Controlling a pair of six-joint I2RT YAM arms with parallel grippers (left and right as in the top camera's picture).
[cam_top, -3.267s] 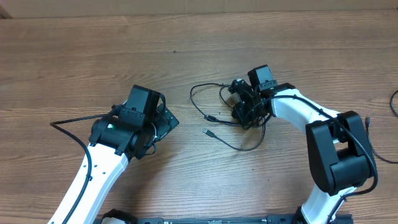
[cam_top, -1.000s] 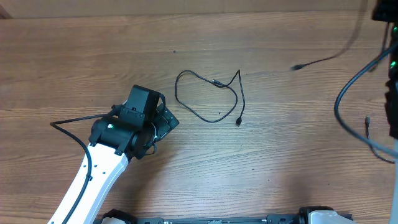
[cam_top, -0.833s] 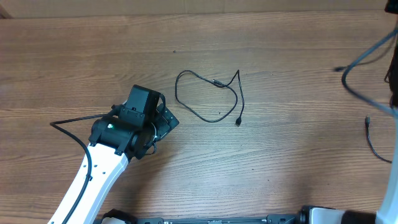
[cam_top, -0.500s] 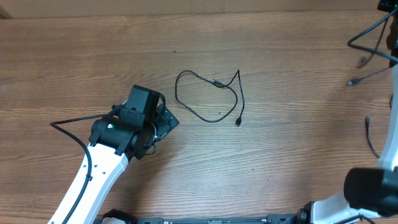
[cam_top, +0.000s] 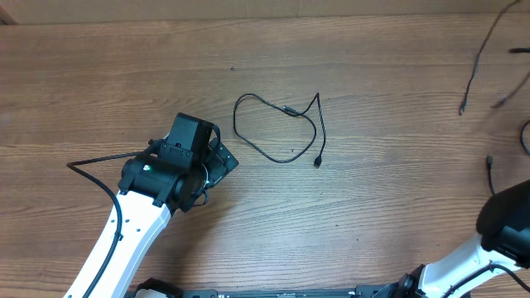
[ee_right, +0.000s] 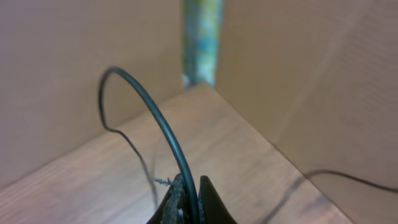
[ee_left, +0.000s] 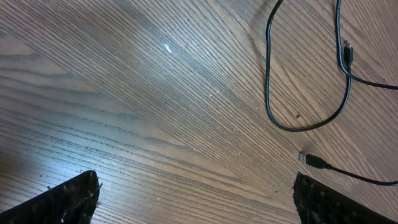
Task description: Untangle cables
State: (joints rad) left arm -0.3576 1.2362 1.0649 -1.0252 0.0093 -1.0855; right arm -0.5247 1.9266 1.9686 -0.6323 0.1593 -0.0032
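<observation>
One thin black cable (cam_top: 257,149) lies in a loose loop on the wooden table, its plug (cam_top: 318,164) at the lower right. My left gripper (cam_top: 222,162) hovers open above the table left of that loop. In the left wrist view the loop (ee_left: 268,81) and a plug (ee_left: 311,161) lie ahead of the wide-apart fingers (ee_left: 68,199), with nothing between them. My right gripper (ee_right: 191,205) is shut on a second black cable (ee_right: 163,127), held high in the air. That cable (cam_top: 474,70) dangles at the overhead view's top right corner. The gripper itself is outside that view.
Another thin cord (cam_top: 491,172) lies near the table's right edge by the right arm's base (cam_top: 507,223). The left arm's own thick cable (cam_top: 91,159) trails left. Brown cardboard walls (ee_right: 298,68) stand behind the table's far corner.
The right arm has pulled one cable out of the tangle and carried it up and off to the far right. The other cable stays as a loop. The left arm has not moved.
</observation>
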